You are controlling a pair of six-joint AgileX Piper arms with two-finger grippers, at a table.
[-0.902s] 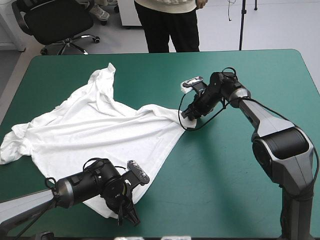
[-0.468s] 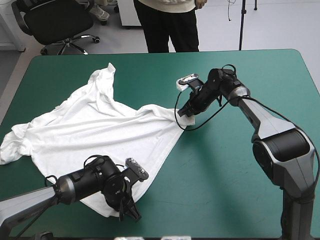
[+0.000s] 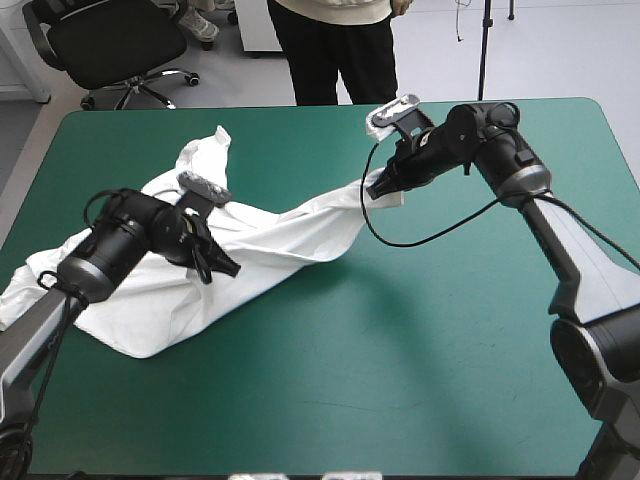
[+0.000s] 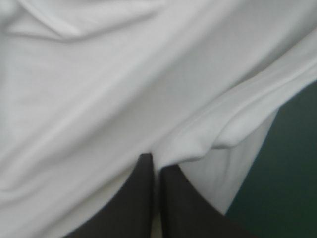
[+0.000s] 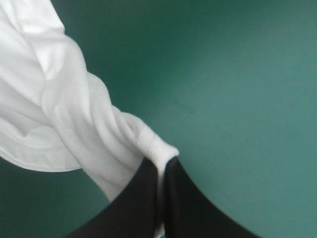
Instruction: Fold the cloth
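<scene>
The T-shirt (image 3: 150, 310) is found on the teal-green tabletop (image 3: 430, 350), its bulk lying at about 9 to 10 o'clock from the tabletop's centre in the high view, with a bunched band drawn out toward 1 o'clock. The left end effector (image 3: 225, 270), at about 9 o'clock, is clamped on the T-shirt: in its wrist view the black fingers (image 4: 136, 198) are all but met, with a fold of white fabric pinched between them. The right end effector (image 3: 380, 188), at about 1 o'clock, is likewise clamped on the T-shirt; in its wrist view (image 5: 161, 166) a twisted corner is seen gripped at the tips. The cloth between the two grips is held raised and roped, not spread flat.

The step in hand is judged to be the lifting of the T-shirt, with both grips being raised from the tabletop. The fold is not yet laid. For the next move, the T-shirt would need to be lifted higher by both together, kept taut so that the roped band opens out. A wrinkled, uneven fold is to be feared if the tension is lost.

No container is seen in any view.
</scene>
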